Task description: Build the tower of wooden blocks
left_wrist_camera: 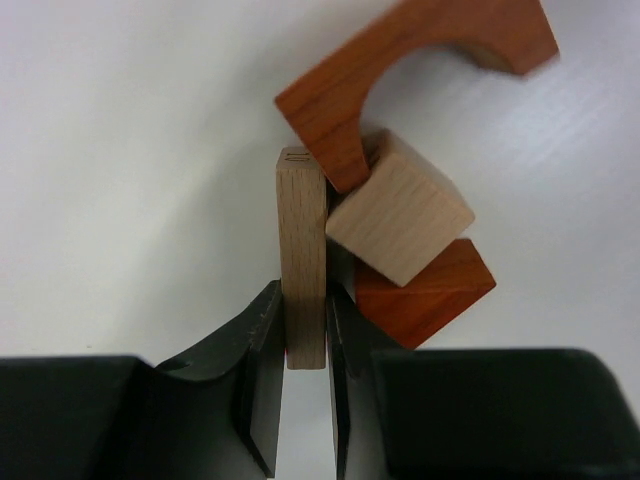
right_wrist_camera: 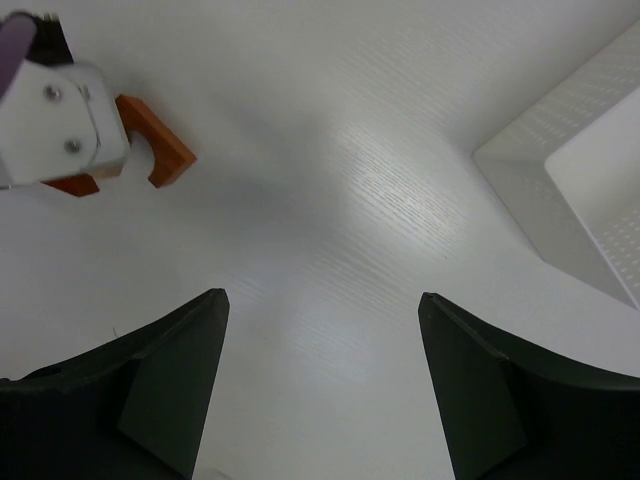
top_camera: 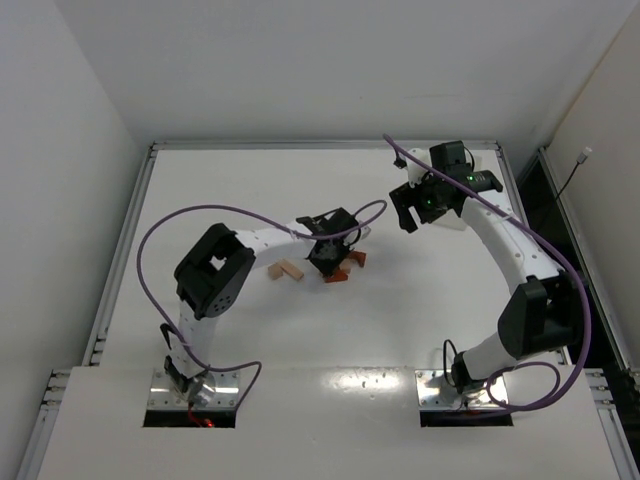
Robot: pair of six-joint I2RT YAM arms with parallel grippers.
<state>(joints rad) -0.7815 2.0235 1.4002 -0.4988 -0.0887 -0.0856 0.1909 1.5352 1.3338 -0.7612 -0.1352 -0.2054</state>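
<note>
Tan plank [left_wrist_camera: 302,250] clamped between left gripper [left_wrist_camera: 305,340] jaws, mid-surface [top_camera: 250,350]. Just beside it: red-brown arch [left_wrist_camera: 400,60], tilted tan cube [left_wrist_camera: 400,215], red-brown block [left_wrist_camera: 425,295]. Two loose tan blocks [top_camera: 285,270] lie left. Right gripper [right_wrist_camera: 320,330] jaws spread wide, empty, far right near tray [right_wrist_camera: 560,170].

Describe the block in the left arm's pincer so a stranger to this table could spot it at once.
On the white table, find the left pincer near the middle. Clamped in it is a light tan plank. Unlike the reddish-brown arch, the pale cube and the reddish-brown block beside it, it is long and slim.
</note>
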